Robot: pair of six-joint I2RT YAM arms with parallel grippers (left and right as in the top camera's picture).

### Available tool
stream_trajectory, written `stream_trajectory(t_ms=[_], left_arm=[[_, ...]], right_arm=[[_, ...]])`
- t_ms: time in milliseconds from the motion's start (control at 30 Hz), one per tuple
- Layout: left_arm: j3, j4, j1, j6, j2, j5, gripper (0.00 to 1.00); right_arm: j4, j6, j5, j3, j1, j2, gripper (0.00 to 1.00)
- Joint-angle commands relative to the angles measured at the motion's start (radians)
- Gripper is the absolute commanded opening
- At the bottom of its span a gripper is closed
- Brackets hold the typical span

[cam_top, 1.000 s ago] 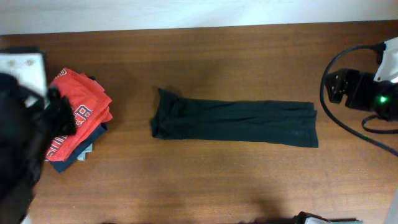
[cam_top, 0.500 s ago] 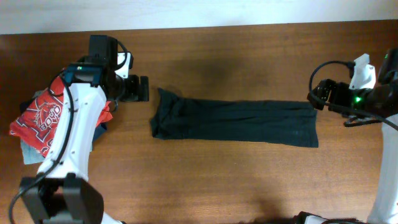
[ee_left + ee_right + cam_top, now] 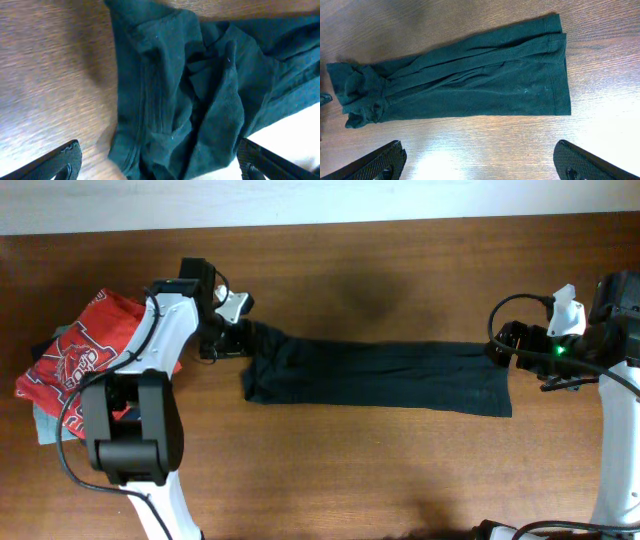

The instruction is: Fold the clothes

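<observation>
The clothes are one dark navy-black garment, lying on the wooden table as a long folded strip running left to right. Its left end is crumpled and its right end is flat with a hem. My left gripper hovers at the crumpled left end. In the left wrist view my left gripper is open, with its fingers on either side of the bunched fabric. My right gripper is at the strip's right end. In the right wrist view my right gripper is open over bare wood, just short of the garment.
A red shirt with white lettering lies on top of a pile at the far left. Grey and navy folded garments stick out beneath it. The table's far edge meets a white wall. The right arm's black cable loops above the table.
My left arm swung from the pile at the far left to the garment's left end. The red shirt still lies on the pile. My right gripper moved down at the right end.
</observation>
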Motion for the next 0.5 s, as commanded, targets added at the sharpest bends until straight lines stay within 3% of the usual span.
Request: stream_trajectory(t_ms=[0,67,333,467], left_arm=[[0.006,0.001,0.034,0.094,0.05,0.08,0.99],[0.006,-0.01,0.058,0.124,0.095,0.155,0.99],[0.005,-0.018,0.064,0.124,0.172,0.171,0.99],[0.005,-0.026,0.058,0.123,0.206,0.249,0.99]], right_arm=[[0.004,0.008,0.005,-0.005,-0.003,-0.006,0.99],[0.005,0.008,0.005,-0.005,-0.003,-0.006,0.99],[0.006,0.008,0.005,-0.005,-0.003,-0.006,0.99],[0.007,0.008,0.001,-0.005,-0.002,-0.006,0.99]])
